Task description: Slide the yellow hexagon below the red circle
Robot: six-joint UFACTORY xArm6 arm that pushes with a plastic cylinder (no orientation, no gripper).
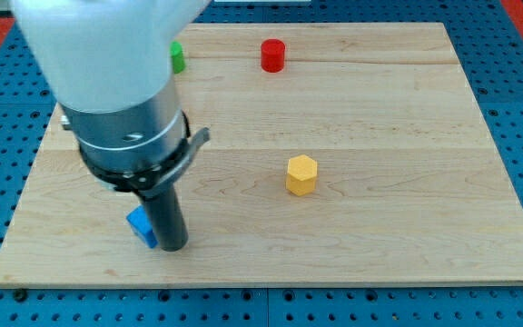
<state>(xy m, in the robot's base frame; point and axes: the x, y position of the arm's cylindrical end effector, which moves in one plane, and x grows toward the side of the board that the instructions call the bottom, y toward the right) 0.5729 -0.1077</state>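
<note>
The yellow hexagon (302,174) sits right of the board's middle. The red circle (272,55) stands near the view's top, a little left of the hexagon and well above it. My tip (173,246) is at the view's lower left, touching the right side of a blue block (141,226). The tip is far left of and below the yellow hexagon.
A green block (177,57) shows at the view's top, partly hidden behind the arm's white and grey body (116,82). The wooden board (407,245) lies on a blue perforated table.
</note>
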